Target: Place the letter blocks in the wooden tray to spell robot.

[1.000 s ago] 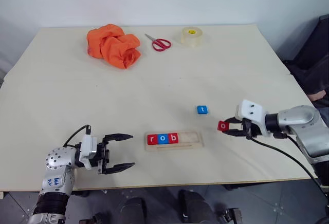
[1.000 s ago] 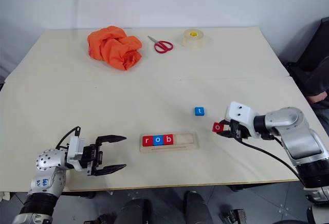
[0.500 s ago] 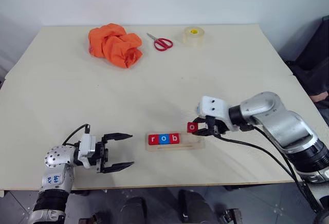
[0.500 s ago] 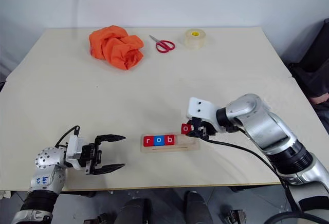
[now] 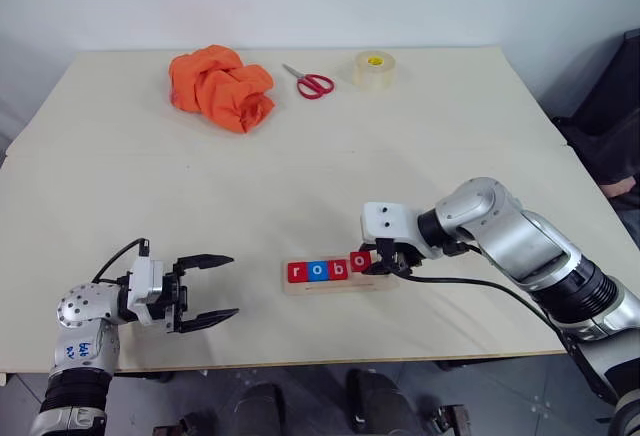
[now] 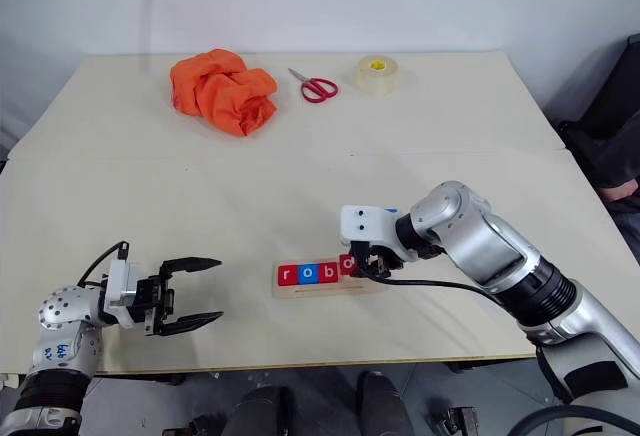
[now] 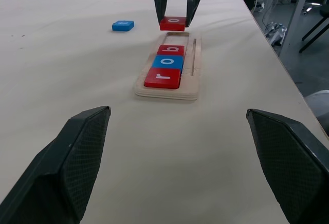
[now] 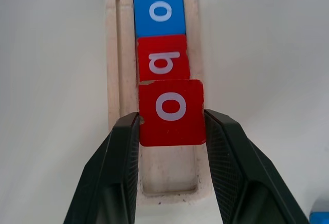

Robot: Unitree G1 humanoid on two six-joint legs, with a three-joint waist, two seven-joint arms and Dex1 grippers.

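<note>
Left eye view, read from left to right with the wooden tray (image 5: 338, 273) as the landmark. Well to the left of the tray, near the front edge of the table (image 5: 120, 186), the left gripper (image 5: 208, 290) hovers with its two black fingers spread wide and nothing between them, pointing toward the tray.

The tray lies with its long axis running left to right. Three tiles sit in it side by side from its left end: a red r (image 5: 296, 272), a blue o (image 5: 317, 271) and a red b (image 5: 338, 270).

Just past the b, the right gripper (image 5: 372, 261) pinches a red o tile (image 5: 359, 260) by two opposite edges. In the right wrist view, this tile (image 8: 171, 112) sits directly beyond the b along the tray's line, its near edge overlapping or touching the b, with the tray's empty end beneath and past it. The tile looks to be slightly above the tray floor rather than seated, though this is hard to judge. The coming move probably depends on lowering it straight into the fourth place, tight against the b.

The blue t tile (image 7: 123, 25) lies on the table beyond the tray's right end, toward the far side. In the head views, the right arm hides most of it. The right arm is much the nearer to it.
</note>
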